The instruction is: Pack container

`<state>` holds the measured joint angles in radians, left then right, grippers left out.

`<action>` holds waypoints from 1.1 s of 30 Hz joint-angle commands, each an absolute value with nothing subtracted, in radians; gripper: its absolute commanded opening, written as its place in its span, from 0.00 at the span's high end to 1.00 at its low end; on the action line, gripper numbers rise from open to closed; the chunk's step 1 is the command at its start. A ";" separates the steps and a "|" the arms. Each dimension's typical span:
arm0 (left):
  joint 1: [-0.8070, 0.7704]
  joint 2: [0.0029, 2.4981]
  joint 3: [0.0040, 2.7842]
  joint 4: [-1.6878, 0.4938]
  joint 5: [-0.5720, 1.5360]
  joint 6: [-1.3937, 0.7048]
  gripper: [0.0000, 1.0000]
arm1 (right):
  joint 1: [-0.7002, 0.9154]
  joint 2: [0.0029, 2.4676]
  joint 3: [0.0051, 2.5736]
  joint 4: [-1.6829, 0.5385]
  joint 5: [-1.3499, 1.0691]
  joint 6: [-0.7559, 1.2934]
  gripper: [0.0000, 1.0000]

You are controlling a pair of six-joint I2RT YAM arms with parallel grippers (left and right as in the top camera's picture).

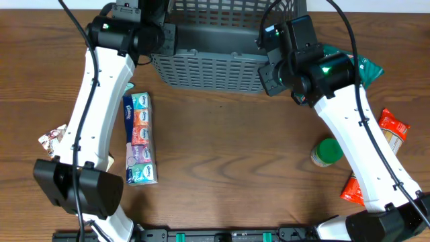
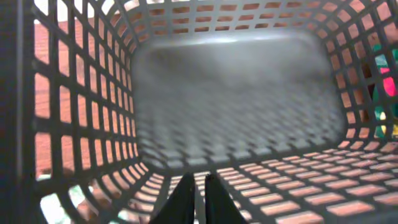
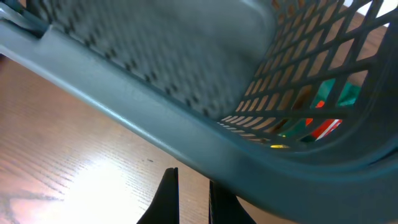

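The container (image 1: 208, 67), a dark grey lattice basket, stands at the back middle of the table with nothing in it. My left gripper (image 1: 164, 40) is at its left wall. In the left wrist view I look into the bare basket (image 2: 236, 93), and the fingers (image 2: 199, 186) are shut on a bar of the lattice wall. My right gripper (image 1: 269, 67) is at the basket's front right corner. In the right wrist view its fingers (image 3: 194, 180) are close together under the thick rim (image 3: 186, 137), which hides the right fingertip.
A strip of coloured tissue packs (image 1: 140, 139) lies left of centre. A small crumpled packet (image 1: 52, 140) is at the far left. On the right are a green-lidded jar (image 1: 327, 152), a teal packet (image 1: 366, 67) and a red packet (image 1: 392, 126) (image 1: 353, 189).
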<state>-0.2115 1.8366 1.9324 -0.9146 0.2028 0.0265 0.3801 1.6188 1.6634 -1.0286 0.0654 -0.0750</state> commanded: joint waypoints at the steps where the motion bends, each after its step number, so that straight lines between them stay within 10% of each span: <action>1: -0.216 1.806 1.929 -0.943 0.199 0.032 0.92 | 0.376 1.622 1.681 -1.015 0.119 -0.040 0.99; 20: -0.215 1.806 1.929 -1.026 0.198 0.030 0.92 | 0.376 1.622 1.681 -1.006 0.131 -0.030 0.99; 24: -0.215 1.804 1.929 -0.978 0.197 0.030 0.62 | 0.380 1.622 1.681 -1.010 0.125 -0.030 0.89; 33: -0.215 1.792 1.929 -0.898 0.187 0.075 0.54 | 0.417 1.616 1.681 -1.100 0.089 -0.030 0.83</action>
